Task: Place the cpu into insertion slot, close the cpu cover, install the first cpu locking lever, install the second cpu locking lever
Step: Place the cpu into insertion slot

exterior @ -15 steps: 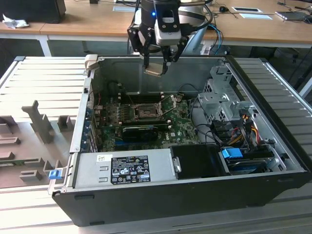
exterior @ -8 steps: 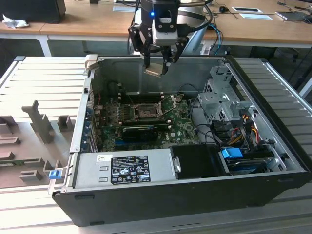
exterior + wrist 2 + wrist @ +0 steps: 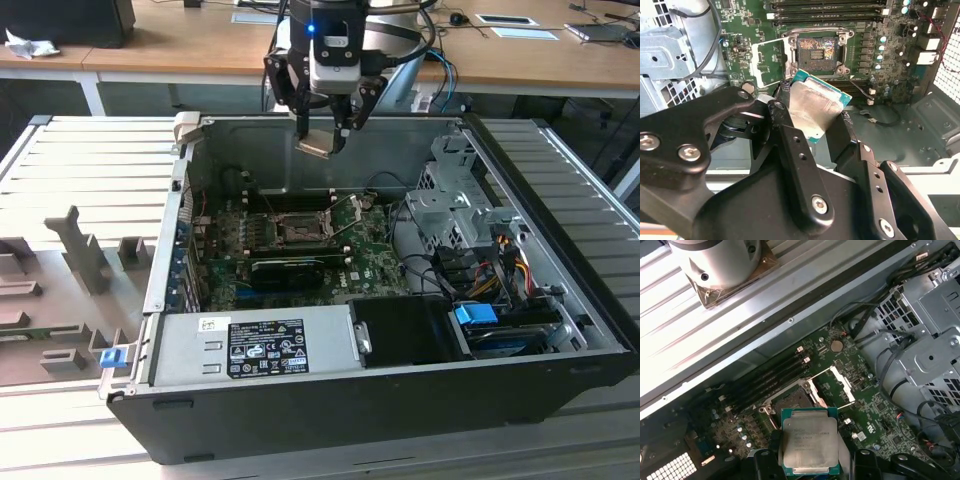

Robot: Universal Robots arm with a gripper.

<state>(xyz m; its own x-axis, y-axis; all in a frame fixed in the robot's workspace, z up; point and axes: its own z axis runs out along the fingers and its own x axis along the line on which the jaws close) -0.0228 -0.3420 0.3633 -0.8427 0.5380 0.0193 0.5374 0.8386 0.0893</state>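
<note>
The black two-fingered pincer (image 3: 322, 138) is clenched on the small flat square silvery-beige cpu (image 3: 815, 107), holding it slightly tilted in the air over the open black computer case (image 3: 300, 420). Nothing is seated yet. Below, near the middle of the green motherboard (image 3: 875, 425), the square dark-centred insertion slot (image 3: 817, 50) lies bare. Just beside it the thin silver windowed cpu cover (image 3: 844, 384) is flipped open, so all four steps remain. The arm hangs wrist-down near the case's back wall.
</note>
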